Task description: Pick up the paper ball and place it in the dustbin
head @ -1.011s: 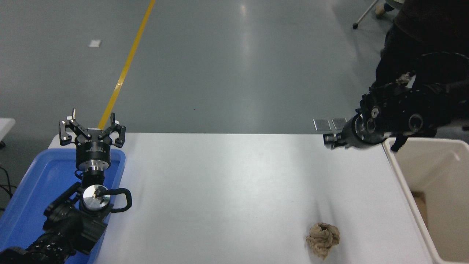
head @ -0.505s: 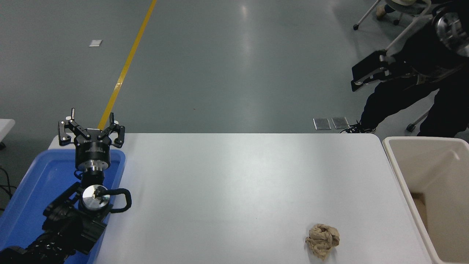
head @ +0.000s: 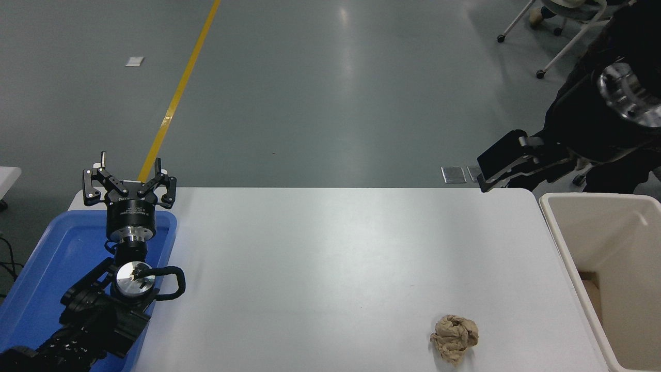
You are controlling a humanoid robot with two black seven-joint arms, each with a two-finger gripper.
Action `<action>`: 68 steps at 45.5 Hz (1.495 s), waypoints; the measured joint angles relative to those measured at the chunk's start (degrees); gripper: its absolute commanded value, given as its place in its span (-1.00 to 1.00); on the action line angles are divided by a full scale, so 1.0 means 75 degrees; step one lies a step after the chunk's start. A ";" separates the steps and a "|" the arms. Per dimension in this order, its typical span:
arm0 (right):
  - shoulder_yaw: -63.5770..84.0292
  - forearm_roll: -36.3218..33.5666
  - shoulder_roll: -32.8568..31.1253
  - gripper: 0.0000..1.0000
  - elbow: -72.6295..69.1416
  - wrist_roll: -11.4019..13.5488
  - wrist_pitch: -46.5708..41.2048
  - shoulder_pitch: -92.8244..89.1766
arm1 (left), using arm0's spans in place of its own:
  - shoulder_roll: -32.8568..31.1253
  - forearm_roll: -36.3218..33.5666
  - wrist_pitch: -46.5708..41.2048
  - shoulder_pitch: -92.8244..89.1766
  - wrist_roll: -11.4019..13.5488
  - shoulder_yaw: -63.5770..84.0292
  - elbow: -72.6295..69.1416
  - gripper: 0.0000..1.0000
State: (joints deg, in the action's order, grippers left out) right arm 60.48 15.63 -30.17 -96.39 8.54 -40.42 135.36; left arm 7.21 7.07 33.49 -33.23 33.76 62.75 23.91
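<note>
The paper ball (head: 454, 337), a crumpled tan wad, lies on the white table (head: 330, 258) near its front right. The dustbin (head: 560, 243), a deep cream bin, stands against the table's right edge. My right gripper (head: 490, 170) hangs in the air above the table's far right corner, well beyond the ball, with nothing seen in it. Its black arm with a silver joint (head: 625, 95) comes in from the upper right. My left gripper (head: 129, 181) is open and empty, parked over the blue tray's far end.
A shallow blue tray (head: 46, 268) sits at the table's left edge under the left arm. A brown piece (head: 593, 289) lies inside the bin. Chair legs on castors (head: 542, 72) stand on the grey floor beyond the table.
My right arm swung up from the bin's far corner, then came back down toward the table's far right corner. The paper ball and left arm have not moved.
</note>
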 measured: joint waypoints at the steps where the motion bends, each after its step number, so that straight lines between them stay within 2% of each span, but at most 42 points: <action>1: 0.0001 0.0001 0.0022 1.00 0.0007 -0.0002 0.0116 -0.0179 | 0.0000 0.0000 0.0000 0.0000 0.0000 0.0000 0.0000 0.98; 14: -0.0207 0.0208 0.0525 1.00 0.0219 -0.0001 0.2075 -0.3075 | 0.0000 -0.0004 0.0010 0.0002 0.0000 -0.0009 -0.0001 0.98; 27: -0.0875 0.0376 0.1154 1.00 0.0979 -0.0001 0.3495 -0.5444 | 0.0000 -0.0004 0.0011 0.0001 0.0000 -0.0011 -0.0001 0.98; 42: -0.1251 0.0728 0.1502 1.00 0.1581 -0.0001 0.4464 -0.6886 | -0.0009 -0.0005 0.0011 0.0001 -0.0003 -0.0011 -0.0001 0.98; 59: -0.1316 0.1053 0.1773 0.98 0.1993 0.0004 0.5031 -0.7534 | -0.0011 -0.0005 0.0011 0.0000 -0.0003 -0.0011 0.0000 0.98; 68: -0.1284 0.1103 0.1922 0.81 0.2104 0.0009 0.5230 -0.7757 | -0.0011 -0.0005 0.0011 0.0000 -0.0003 -0.0011 -0.0001 0.98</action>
State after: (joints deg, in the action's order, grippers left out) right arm 50.84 23.91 -15.76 -80.61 8.60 -1.19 77.18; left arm 7.12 7.03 33.57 -33.22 33.74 62.67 23.90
